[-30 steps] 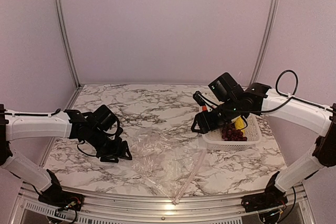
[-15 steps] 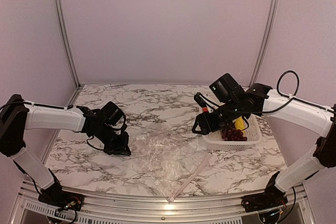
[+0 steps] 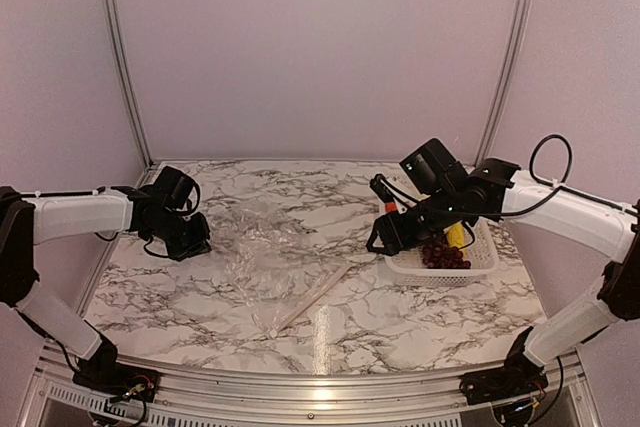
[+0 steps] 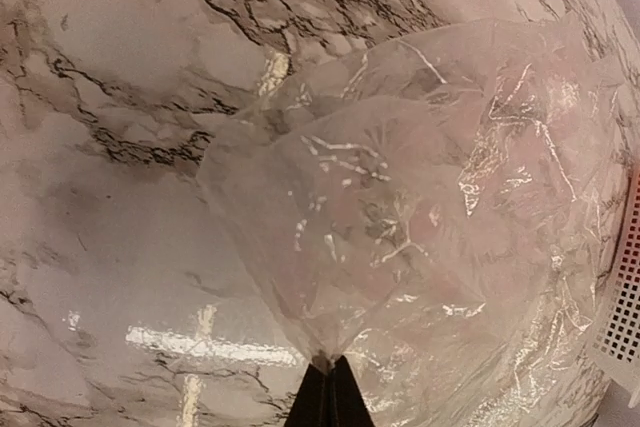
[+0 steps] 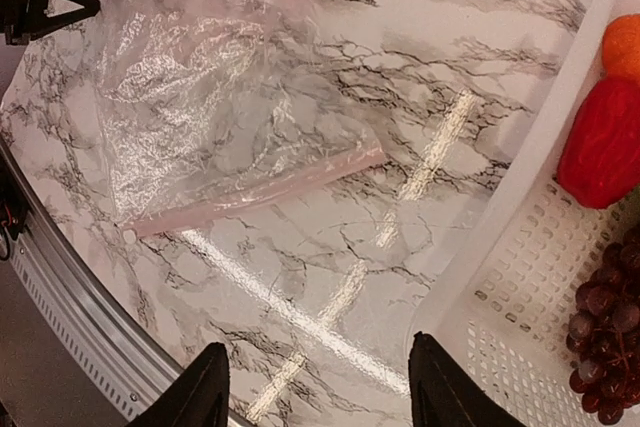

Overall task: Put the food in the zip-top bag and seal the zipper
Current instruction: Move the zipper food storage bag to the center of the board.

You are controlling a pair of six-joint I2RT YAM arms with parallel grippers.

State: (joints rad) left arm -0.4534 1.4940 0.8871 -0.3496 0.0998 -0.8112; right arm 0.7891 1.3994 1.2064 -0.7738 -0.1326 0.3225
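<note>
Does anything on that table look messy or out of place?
Only the zip-top bag: it lies crumpled and askew, one edge pinched in the left gripper, its zipper slanting toward the near edge. The food sits in the white basket; nothing looks spilled.

White arm links (image 3: 75,215); black left gripper (image 3: 202,243), right gripper (image 3: 374,244).

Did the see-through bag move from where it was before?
Yes. The bag slid left, away from the white basket and back from the front rail, pulled by the left arm's shut fingers.
</note>
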